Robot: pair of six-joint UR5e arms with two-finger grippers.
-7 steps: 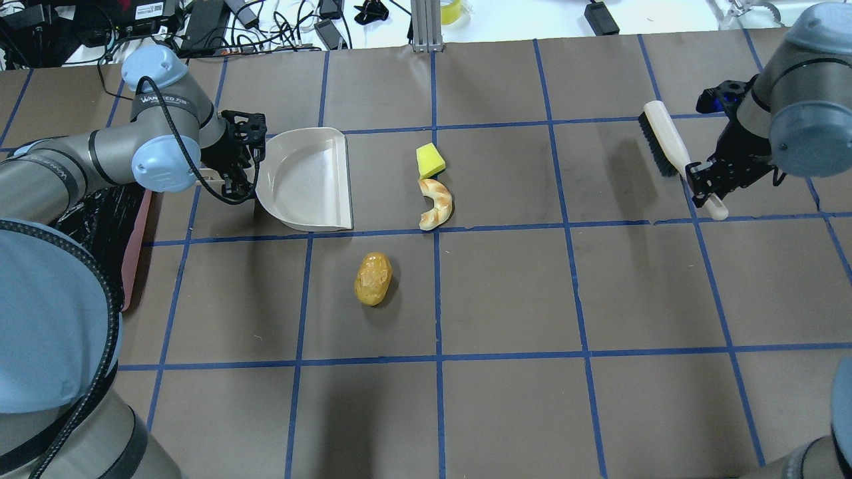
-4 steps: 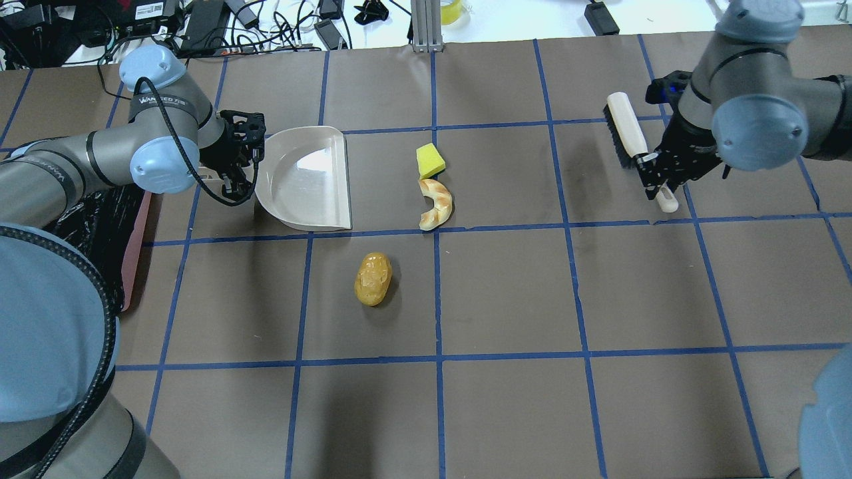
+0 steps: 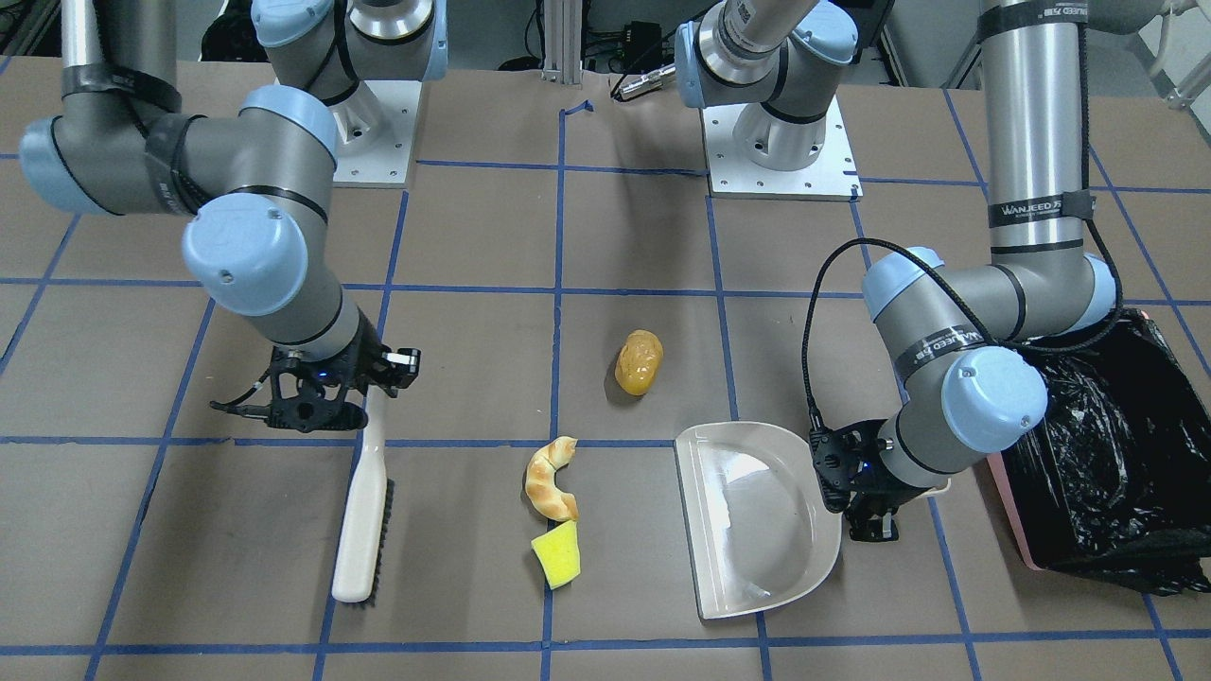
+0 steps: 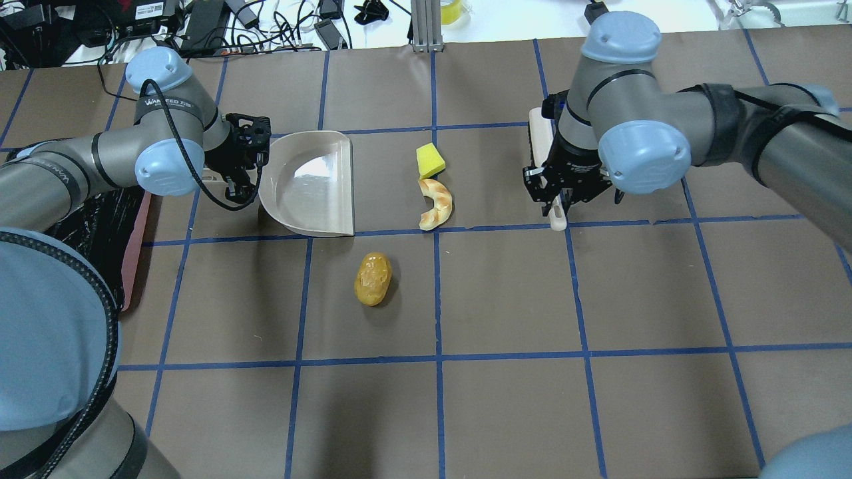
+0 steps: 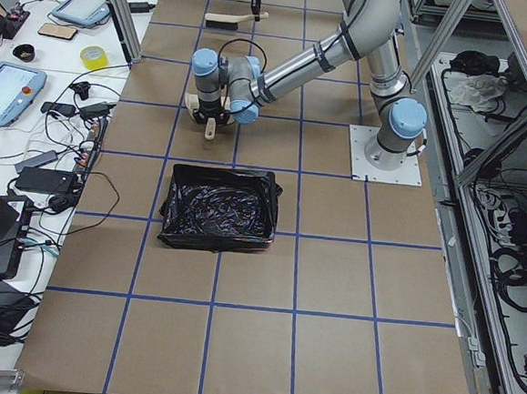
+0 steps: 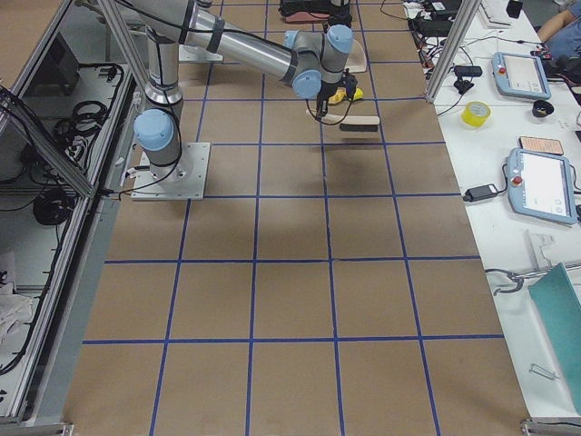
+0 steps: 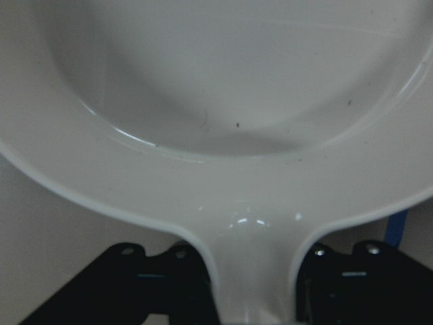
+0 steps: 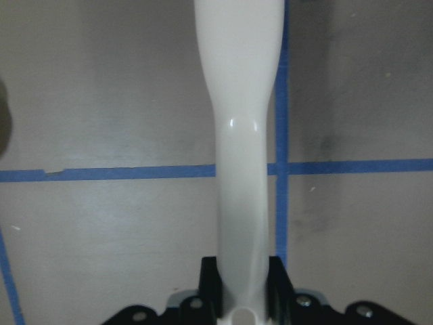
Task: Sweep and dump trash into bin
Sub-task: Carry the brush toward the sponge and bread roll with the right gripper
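The trash lies mid-table: a yellow sponge wedge [image 4: 430, 159], a tan croissant piece [image 4: 436, 203] touching it, and a golden potato-like oval [image 4: 373, 278] nearer the robot. My left gripper [image 4: 229, 174] is shut on the handle of the beige dustpan [image 4: 309, 183], whose open edge faces the trash. My right gripper [image 4: 556, 203] is shut on the handle of a white brush [image 3: 361, 511], which sits to the right of the sponge and croissant. The pink bin [image 3: 1012, 520] with its black bag [image 3: 1097, 454] stands to the left of the dustpan.
The table is brown with blue tape lines. The bin's pink edge [image 4: 135, 246] shows beside my left arm. Cables and devices lie beyond the far table edge [image 4: 266, 26]. The two arm bases [image 3: 781, 142] stand at the robot side.
My right arm has swung left with the brush, from the far right to just right of the sponge and croissant. The dustpan shifted only slightly. The trash has not moved.
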